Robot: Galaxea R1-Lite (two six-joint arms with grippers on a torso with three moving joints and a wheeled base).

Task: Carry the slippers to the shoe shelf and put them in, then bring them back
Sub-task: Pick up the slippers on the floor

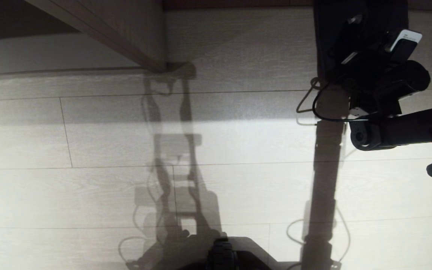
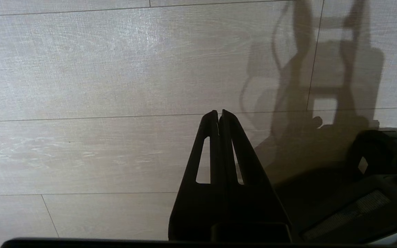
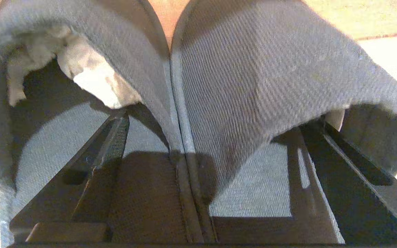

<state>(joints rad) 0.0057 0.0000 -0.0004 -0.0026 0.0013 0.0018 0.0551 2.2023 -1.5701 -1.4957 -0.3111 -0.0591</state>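
The two slippers (image 3: 253, 75) lie side by side, grey-blue woven fabric with pale lining showing inside one opening. My right gripper (image 3: 215, 124) is open wide, one finger (image 3: 112, 137) reaching into each slipper's opening, so the two touching inner walls stand between the jaws. In the head view the slippers (image 1: 332, 37) are a dark mass at the far right, with my right arm (image 1: 388, 131) reaching to them and hiding the fingers. The shoe shelf (image 1: 126, 30) shows at the upper left as a slanted wood panel above a pale board. My left gripper (image 2: 218, 112) hangs shut over bare floor, holding nothing.
Pale wood-plank floor (image 1: 88, 187) stretches between me and the shelf, crossed by the shadows of my arms. My base (image 1: 223, 255) shows at the near edge. A loose black cable (image 1: 313, 101) loops beside the right wrist.
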